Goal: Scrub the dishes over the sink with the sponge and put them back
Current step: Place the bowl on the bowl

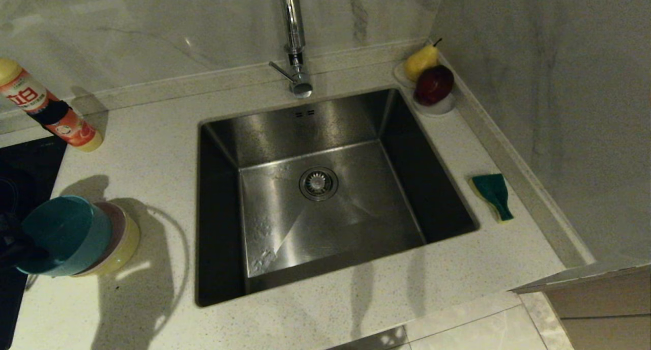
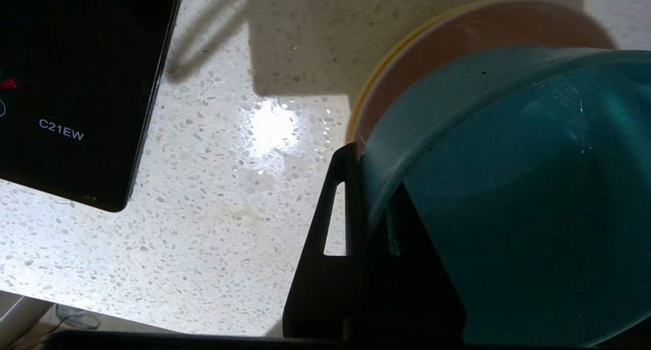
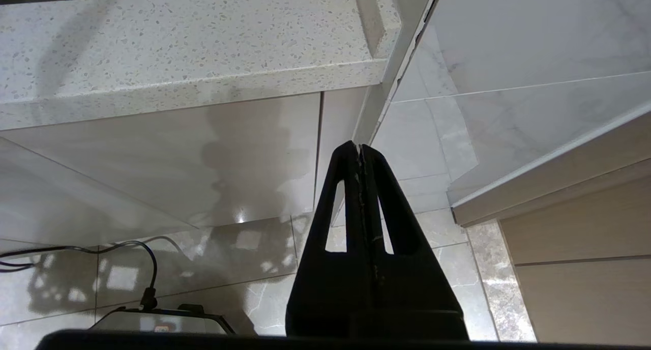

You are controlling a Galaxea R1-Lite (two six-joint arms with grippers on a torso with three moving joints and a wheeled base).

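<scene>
My left gripper (image 2: 374, 187) sits at the far left edge of the head view, low over the worktop (image 1: 152, 151), fingers (image 2: 330, 212) pinching the rim of the light blue bowl (image 1: 63, 235): one finger outside the wall, the other inside the bowl. The blue bowl is tilted, its mouth turned toward the left of the frame, and lies against the pink bowl (image 1: 118, 223), which is nested in the yellow bowl (image 1: 127, 245); from the left wrist view only thin rims of pink (image 2: 483, 29) and yellow (image 2: 376, 80) show behind the blue wall (image 2: 508, 187). That stack stands on the worktop left of the sink (image 1: 325, 187), between it and a black cooktop (image 1: 25, 172). My right gripper (image 3: 362, 151) hangs below the worktop edge, pointing at the floor tiles, fingers pressed together on nothing. The sponge (image 1: 492, 195) lies green face up on the worktop at the right rim of the sink, well apart from either gripper. The sink basin holds only its round drain strainer (image 1: 318, 183); the chrome tap (image 1: 295, 39) rises at top centre. Upper right, a small white dish (image 1: 437, 106) carries a pear (image 1: 421, 61) and a dark red apple (image 1: 434, 84). A detergent bottle (image 1: 46, 108) stands upright at the upper left.
</scene>
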